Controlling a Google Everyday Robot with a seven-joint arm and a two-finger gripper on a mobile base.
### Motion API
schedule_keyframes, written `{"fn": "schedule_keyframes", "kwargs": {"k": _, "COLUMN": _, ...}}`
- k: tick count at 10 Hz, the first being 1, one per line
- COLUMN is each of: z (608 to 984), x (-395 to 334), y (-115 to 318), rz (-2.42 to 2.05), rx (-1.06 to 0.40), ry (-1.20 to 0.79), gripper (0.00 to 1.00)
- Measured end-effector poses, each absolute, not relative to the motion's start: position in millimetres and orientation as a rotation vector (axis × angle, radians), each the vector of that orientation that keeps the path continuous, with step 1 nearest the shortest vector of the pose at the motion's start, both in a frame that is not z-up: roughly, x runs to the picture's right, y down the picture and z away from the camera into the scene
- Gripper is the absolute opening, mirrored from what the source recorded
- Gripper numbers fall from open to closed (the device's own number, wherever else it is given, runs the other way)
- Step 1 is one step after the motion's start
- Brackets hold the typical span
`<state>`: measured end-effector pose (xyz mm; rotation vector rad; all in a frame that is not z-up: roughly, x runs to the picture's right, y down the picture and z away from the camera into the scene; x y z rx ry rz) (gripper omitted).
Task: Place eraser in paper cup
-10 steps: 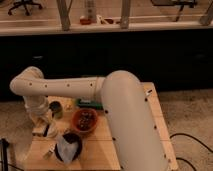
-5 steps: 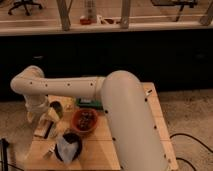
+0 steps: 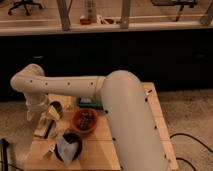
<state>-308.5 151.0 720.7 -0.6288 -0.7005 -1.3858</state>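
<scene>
My claw (image 3: 44, 121) stands wide at the table's (image 3: 156, 116) nine o'clock, beside one paper cup (image 3: 56, 108); I count two bowls: brown bowl (image 3: 85, 120), dark bowl (image 3: 69, 146).

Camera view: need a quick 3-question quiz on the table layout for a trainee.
1. True or false: in the picture, the paper cup stands to the right of the reddish-brown bowl.
2. Pick one. Where is the gripper?
A. over the left part of the table, close beside the paper cup
B. over the table's right part
C. off the table, up by the far wall
3. Fill in: the bowl with whitish paper is ___ in colour.

Key: 1 false, the cup is to the left of that bowl. 2 A. 3 dark.
</scene>
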Motion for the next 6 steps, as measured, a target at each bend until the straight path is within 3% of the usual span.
{"fn": "schedule_keyframes", "kwargs": {"k": 6, "z": 720.8, "x": -308.7, "y": 144.9, "rz": -1.393, "rx": -0.626, "ry": -0.701, "gripper": 0.80}}
